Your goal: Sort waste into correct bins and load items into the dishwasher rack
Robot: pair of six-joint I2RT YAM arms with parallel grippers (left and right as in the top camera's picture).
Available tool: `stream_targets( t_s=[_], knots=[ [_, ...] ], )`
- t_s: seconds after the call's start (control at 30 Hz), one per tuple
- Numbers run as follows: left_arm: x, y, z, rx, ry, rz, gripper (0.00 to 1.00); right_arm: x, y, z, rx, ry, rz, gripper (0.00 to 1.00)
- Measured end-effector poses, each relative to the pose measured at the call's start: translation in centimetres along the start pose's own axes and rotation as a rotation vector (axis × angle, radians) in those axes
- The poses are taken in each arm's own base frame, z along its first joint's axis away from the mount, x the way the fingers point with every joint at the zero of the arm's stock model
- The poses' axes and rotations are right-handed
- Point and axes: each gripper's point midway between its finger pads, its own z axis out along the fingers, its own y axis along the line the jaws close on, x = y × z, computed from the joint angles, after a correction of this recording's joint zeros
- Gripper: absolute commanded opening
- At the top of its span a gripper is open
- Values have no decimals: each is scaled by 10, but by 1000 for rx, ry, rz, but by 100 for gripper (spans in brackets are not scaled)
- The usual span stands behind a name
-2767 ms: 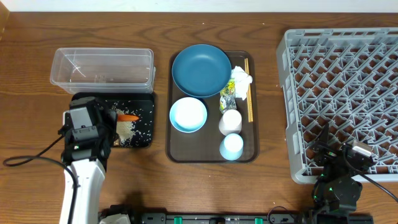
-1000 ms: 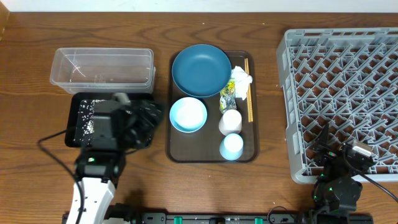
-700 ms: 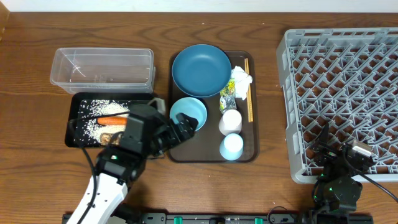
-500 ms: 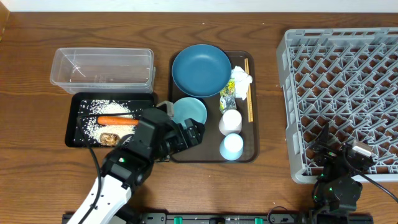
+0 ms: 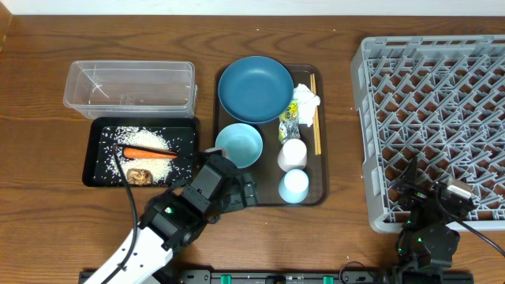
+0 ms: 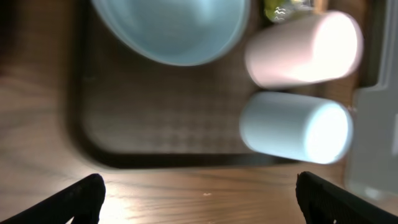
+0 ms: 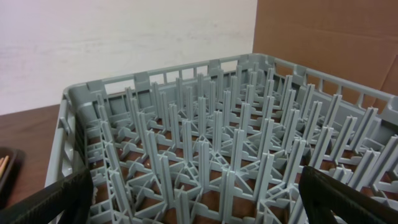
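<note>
From overhead, the left arm reaches in from the bottom edge, its white link slanting up and right. Its black wrist lies over the near left corner of the brown tray (image 5: pixel 268 197), and the left gripper (image 5: pixel 243 192) points right, just below the bowl (image 5: pixel 239 144); the jaw gap is hard to read from here. On the brown tray sit the plate (image 5: pixel 256 88) at the back, the bowl in front of it, a far cup (image 5: pixel 293 155) and a near cup (image 5: pixel 293 186) to the bowl's right, and the tissue (image 5: pixel 306 101), wrapper (image 5: pixel 289 122) and chopsticks (image 5: pixel 316 114) along the right side. Left of it, the black tray (image 5: pixel 89 162) holds rice (image 5: pixel 170 166), the carrot (image 5: pixel 148 152) and the lump (image 5: pixel 140 173), with the tub (image 5: pixel 72 87) just behind. The right arm sits folded at the bottom right, and the right gripper (image 5: pixel 418 193) is over the near left corner of the rack (image 5: pixel 434 118). In the left wrist view, the left gripper (image 6: pixel 202 199) stands wide open and holds nothing, its tips at the lower corners above the table (image 6: pixel 186 186). Ahead are the brown tray (image 6: pixel 161 124), the bowl (image 6: pixel 171 28), the near cup (image 6: pixel 292 127) and the far cup (image 6: pixel 305 46). In the right wrist view, the right gripper (image 7: pixel 199 205) is spread wide and empty, looking across the pegs of the rack (image 7: pixel 205 143).
</note>
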Motion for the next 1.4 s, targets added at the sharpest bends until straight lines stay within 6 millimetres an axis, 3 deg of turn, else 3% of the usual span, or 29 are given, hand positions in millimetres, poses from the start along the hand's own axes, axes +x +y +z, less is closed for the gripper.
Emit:
stream_targets(
  t_s=[0.2, 0.47, 0.63, 0.9, 1.4],
  knots=[
    [-22, 34, -38, -233, -107, -102, 98, 0, 0, 0, 0, 0, 0, 99],
    [-20, 104, -71, -557, -238, -337, 98, 0, 0, 0, 0, 0, 0, 99],
    [-24, 130, -84, -647, -304, -482, 98, 0, 0, 0, 0, 0, 0, 99],
    [-27, 145, -90, -655, -329, -643, 98, 0, 0, 0, 0, 0, 0, 99],
    [-27, 146, -89, -655, -327, -658, 98, 0, 0, 0, 0, 0, 0, 99]
  ],
)
